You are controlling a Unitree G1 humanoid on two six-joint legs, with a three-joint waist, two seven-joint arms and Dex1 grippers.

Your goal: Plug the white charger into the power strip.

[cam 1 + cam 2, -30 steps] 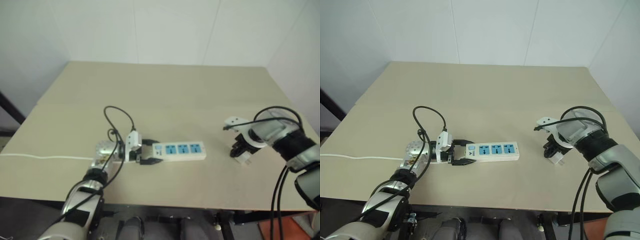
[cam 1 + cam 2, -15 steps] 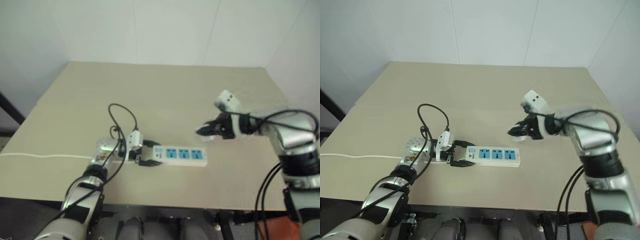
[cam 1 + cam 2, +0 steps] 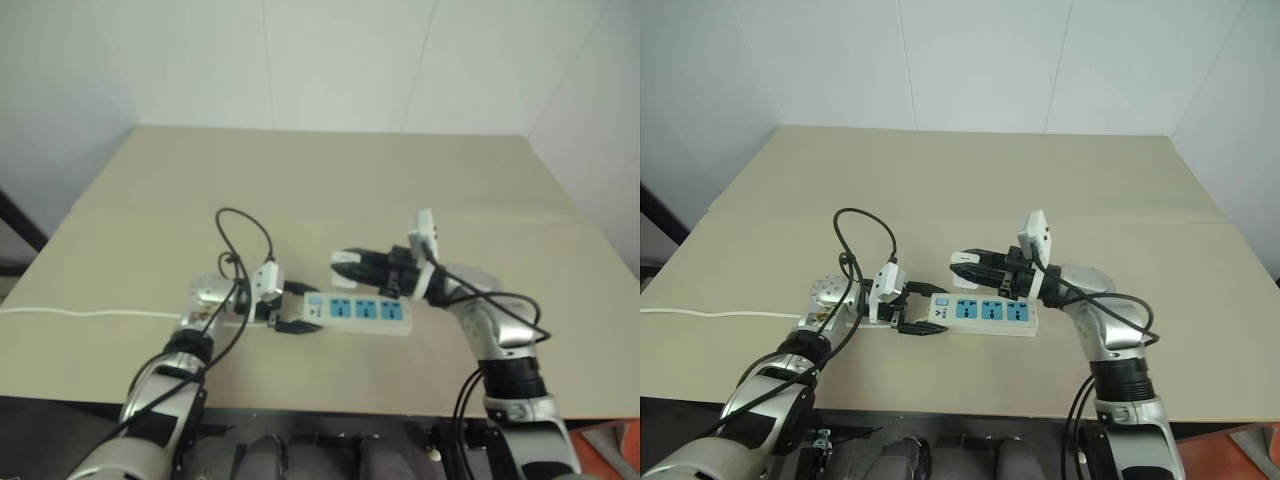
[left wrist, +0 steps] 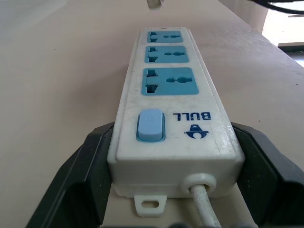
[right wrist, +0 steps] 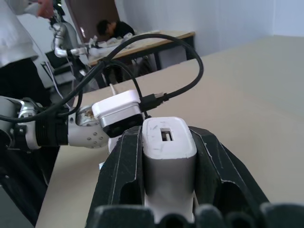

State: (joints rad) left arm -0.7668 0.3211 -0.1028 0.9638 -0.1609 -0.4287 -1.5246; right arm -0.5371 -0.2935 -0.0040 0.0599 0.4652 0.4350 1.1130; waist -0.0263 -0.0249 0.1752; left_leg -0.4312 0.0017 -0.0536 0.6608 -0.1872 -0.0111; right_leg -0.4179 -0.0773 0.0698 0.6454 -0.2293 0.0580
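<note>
now | right pincer [image 3: 962, 264] clamped on white charger [image 5: 167, 140] — above power strip [image 3: 985, 311] | left pincer [image 4: 166, 190] grips strip's switch end

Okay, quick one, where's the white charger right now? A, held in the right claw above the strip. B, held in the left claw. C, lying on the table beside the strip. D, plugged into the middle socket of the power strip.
A: the white charger sits clamped in the right claw, which hangs over the power strip, while the left claw holds the strip's switch end.
</note>
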